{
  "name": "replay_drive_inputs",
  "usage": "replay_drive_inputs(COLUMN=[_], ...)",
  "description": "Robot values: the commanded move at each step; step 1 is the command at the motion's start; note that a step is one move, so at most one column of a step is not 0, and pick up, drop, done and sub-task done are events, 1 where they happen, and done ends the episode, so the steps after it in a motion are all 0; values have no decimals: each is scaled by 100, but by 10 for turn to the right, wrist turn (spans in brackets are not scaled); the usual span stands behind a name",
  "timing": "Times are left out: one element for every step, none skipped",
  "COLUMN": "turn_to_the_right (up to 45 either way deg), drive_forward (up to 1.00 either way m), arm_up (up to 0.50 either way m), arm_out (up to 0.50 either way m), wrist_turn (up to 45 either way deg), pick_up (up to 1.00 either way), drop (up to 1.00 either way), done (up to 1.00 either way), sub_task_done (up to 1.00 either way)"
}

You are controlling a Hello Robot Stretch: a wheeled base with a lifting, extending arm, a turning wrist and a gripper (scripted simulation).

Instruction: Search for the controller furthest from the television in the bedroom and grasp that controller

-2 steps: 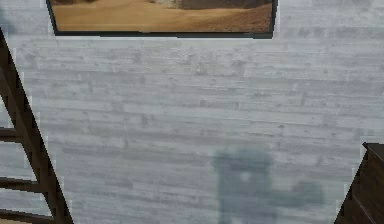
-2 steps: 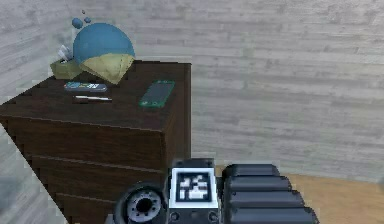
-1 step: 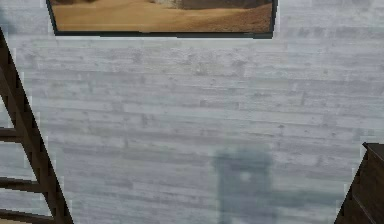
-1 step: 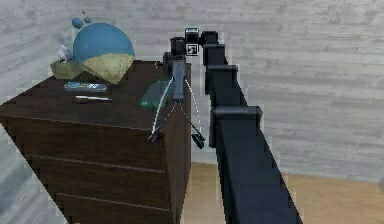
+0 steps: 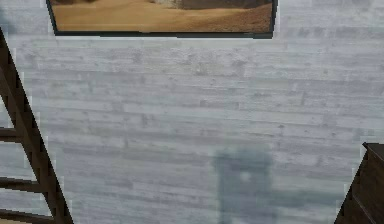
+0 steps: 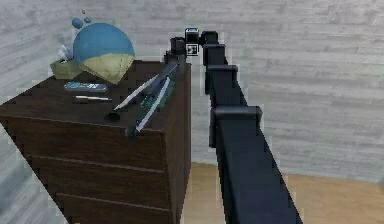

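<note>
Arm side view showed the arm (image 6: 240, 130) reaching beside a dark dresser (image 6: 90, 160), the claw (image 6: 127, 118) slanting over its top near the right edge. A flat oblong thing (image 6: 85, 87), by shape possibly the controller, lay farther left on that top, just beside a white stick (image 6: 92, 98) and near a round blue and tan thing (image 6: 100, 50). Whether the claw was released, clenched or grasping anything could not be told, with the top right behind it. The step in hand looked like the reach for the grasp; the next move probably called for bringing the claw left onto the oblong thing without nudging the stick. Forward view faced a grey plank wall (image 5: 190, 110) with a framed picture (image 5: 160, 15) high up and a dark ladder-like frame (image 5: 25, 130) at left.
</note>
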Motion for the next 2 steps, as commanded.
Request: replay_drive_inputs(turn_to_the_right=[0, 0], drive_forward=[0, 0], arm_up=[0, 0], arm_out=[0, 0], wrist_turn=[450, 450], pick_up=[0, 0], drop=[0, 0], done=[0, 0], sub_task_done=[0, 0])
